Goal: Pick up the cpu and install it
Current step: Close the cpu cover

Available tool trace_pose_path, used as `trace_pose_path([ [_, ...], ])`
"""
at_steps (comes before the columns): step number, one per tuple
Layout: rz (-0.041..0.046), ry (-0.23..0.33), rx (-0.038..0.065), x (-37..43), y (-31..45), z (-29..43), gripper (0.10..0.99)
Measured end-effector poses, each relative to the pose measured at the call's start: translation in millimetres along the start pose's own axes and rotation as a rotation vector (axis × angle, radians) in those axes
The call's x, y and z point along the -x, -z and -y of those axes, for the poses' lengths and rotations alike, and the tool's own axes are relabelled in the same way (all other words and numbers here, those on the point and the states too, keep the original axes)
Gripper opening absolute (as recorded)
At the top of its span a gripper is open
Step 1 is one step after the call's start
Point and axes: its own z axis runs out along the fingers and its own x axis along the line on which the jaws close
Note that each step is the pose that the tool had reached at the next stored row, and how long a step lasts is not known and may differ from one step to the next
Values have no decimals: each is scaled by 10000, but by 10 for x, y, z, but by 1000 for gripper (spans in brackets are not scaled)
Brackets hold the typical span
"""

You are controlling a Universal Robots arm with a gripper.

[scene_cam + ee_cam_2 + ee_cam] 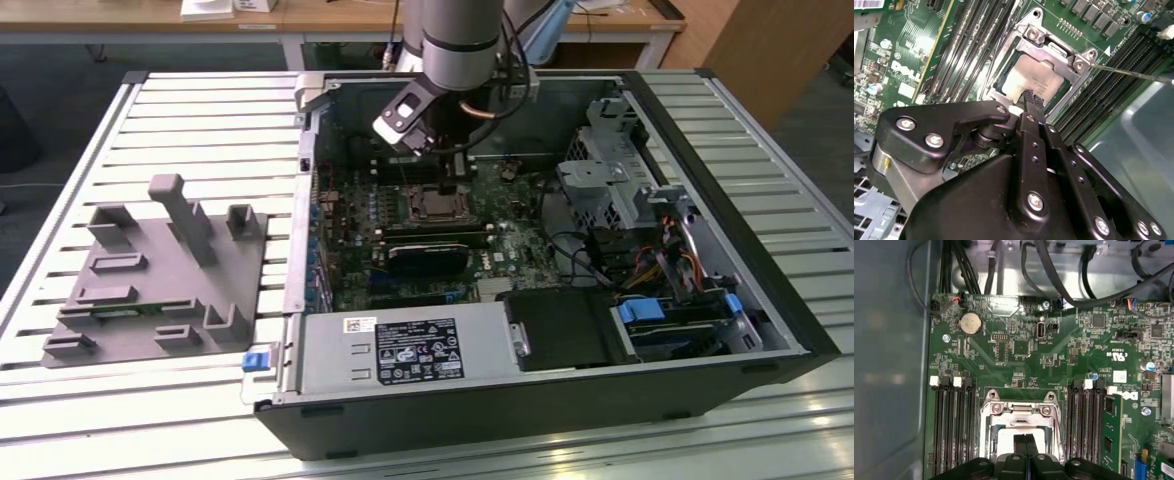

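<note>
On the slatted metal counter (80,140) lies an open black computer case (561,410). In the exterior view's middle we see the black pincer (1031,97) clenched, its tips at the shiny silver square cpu (1026,77), which sits in its metal-framed socket (1054,50).

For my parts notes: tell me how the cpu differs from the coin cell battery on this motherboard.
The cpu is square; the coin cell battery is round. The cpu sits inside a screwed metal socket frame; the coin cell battery sits unframed near the board's edge. The shut fingers stand over the cpu, not the battery. Both are flat, silvery and lie on the green motherboard.
</note>
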Motion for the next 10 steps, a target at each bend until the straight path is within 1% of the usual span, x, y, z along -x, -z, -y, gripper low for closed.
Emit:
trace_pose_path([
  [2,-2,4,-4,0,-31,8,106],
  [4,0,6,-8,0,-41,27,106],
  [7,-1,6,-7,-1,-46,92,106],
  [10,-1,6,-7,-2,-53,141,106],
])
